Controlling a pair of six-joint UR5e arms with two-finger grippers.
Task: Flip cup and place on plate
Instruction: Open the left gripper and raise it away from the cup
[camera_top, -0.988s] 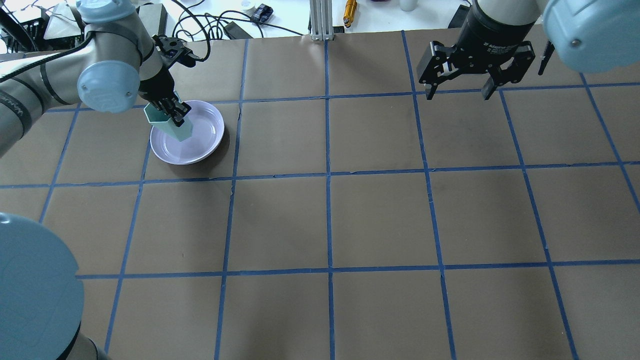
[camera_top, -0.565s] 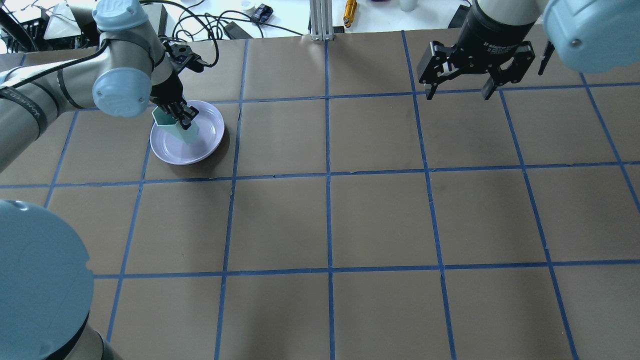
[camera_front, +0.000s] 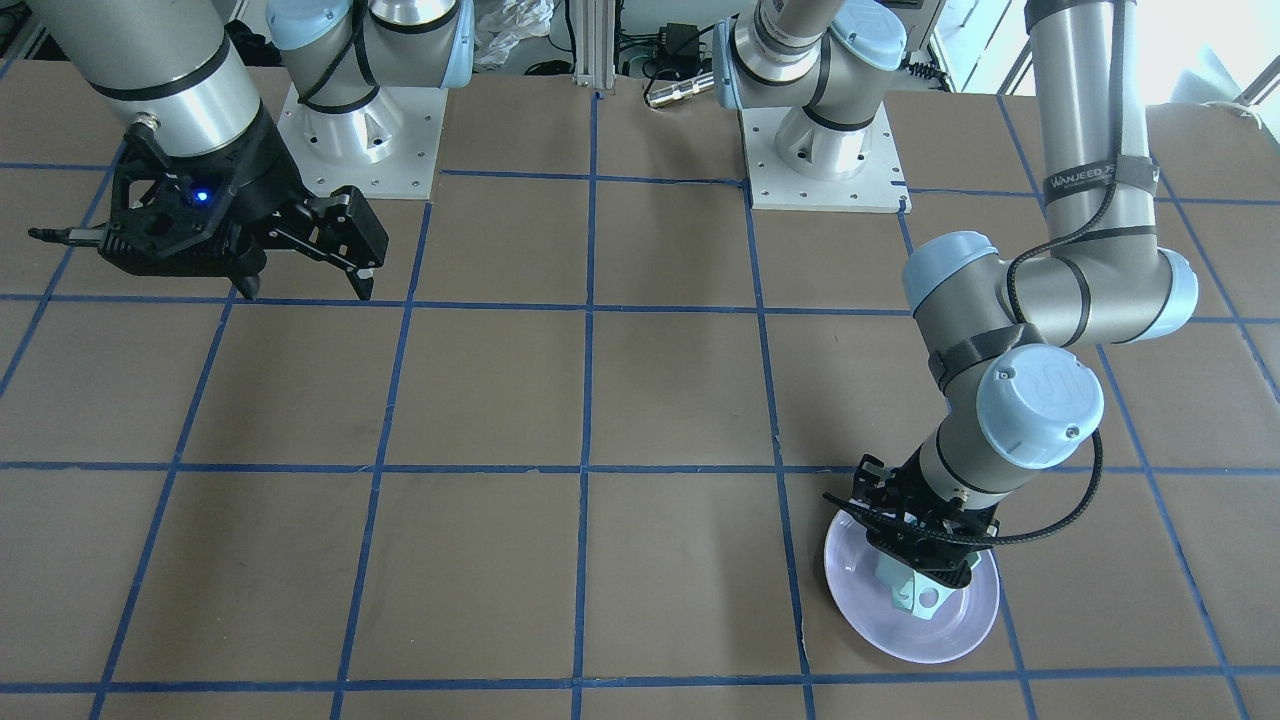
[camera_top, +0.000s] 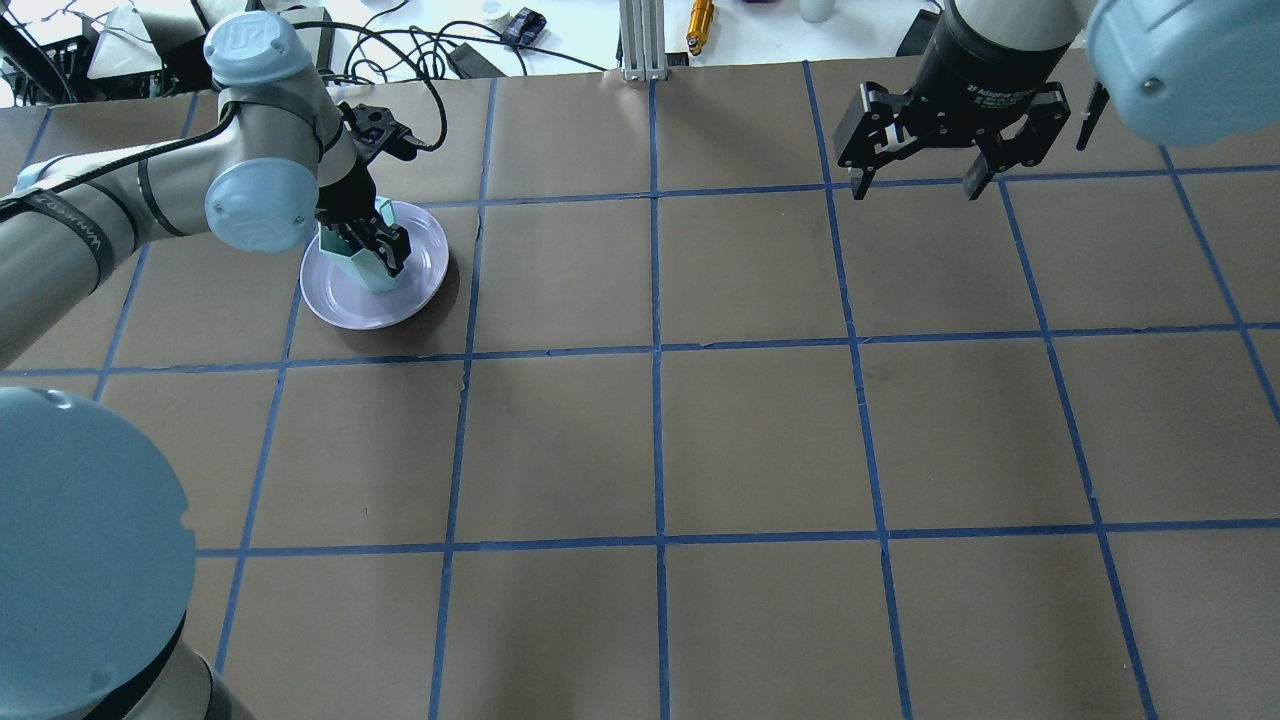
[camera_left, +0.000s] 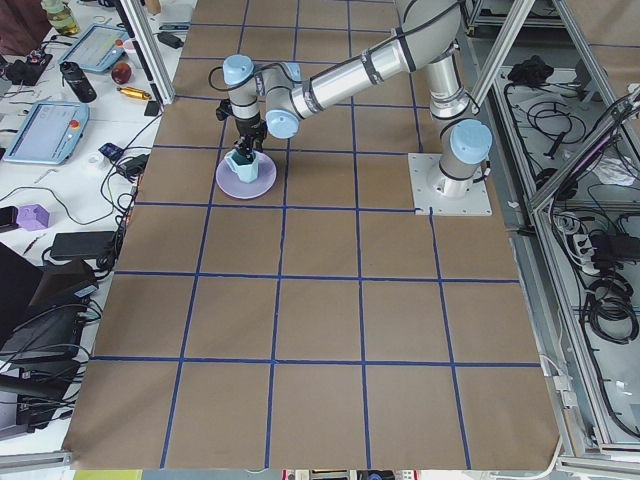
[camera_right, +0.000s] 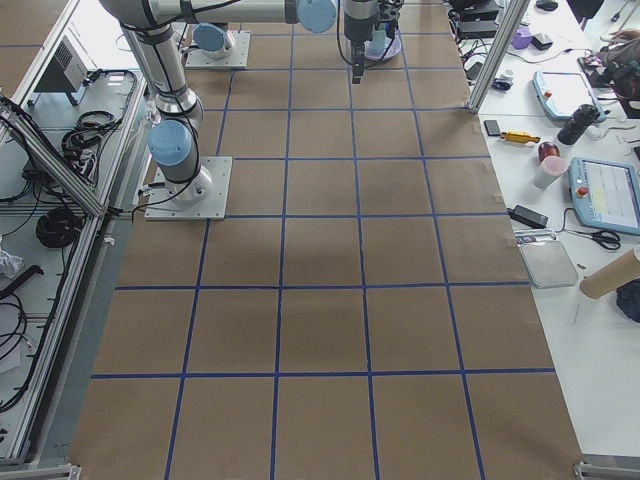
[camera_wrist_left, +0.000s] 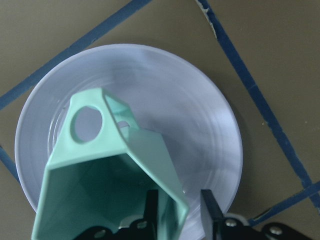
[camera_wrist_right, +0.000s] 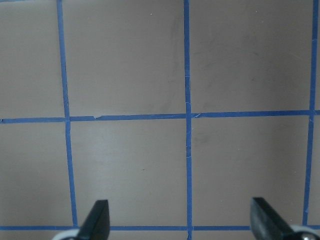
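Left gripper (camera_wrist_left: 180, 214) opening, letting go of one rim wall of the cup: one finger inside the mouth, one outside, at 5 o'clock of the rim in the wrist view. The wall pinch left the mouth free and let the wrist turn the cup. Mouth faces the wrist camera, so the opening is roughly up; cup is upright, not tilted. Handle (camera_wrist_left: 87, 122) at 12 o'clock of the cup, opposite the fingers, so no clash. Beyond it, plate (camera_wrist_left: 195, 100) lies right under the cup. Base contact is hidden, so cannot tell if it is touching or just above. Overhead view: plate at 10 o'clock of the table (camera_top: 700, 450), cup over its middle.

Judgement: flip about done; step in hand is the release. Risk: the release could tip or skid the cup on the glossy plate.

Far off, right gripper (camera_top: 915, 185) wide, holding nothing, above the table at 1 o'clock, well apart. Likely parked clear; its wrist view shows only brown paper and blue tape.
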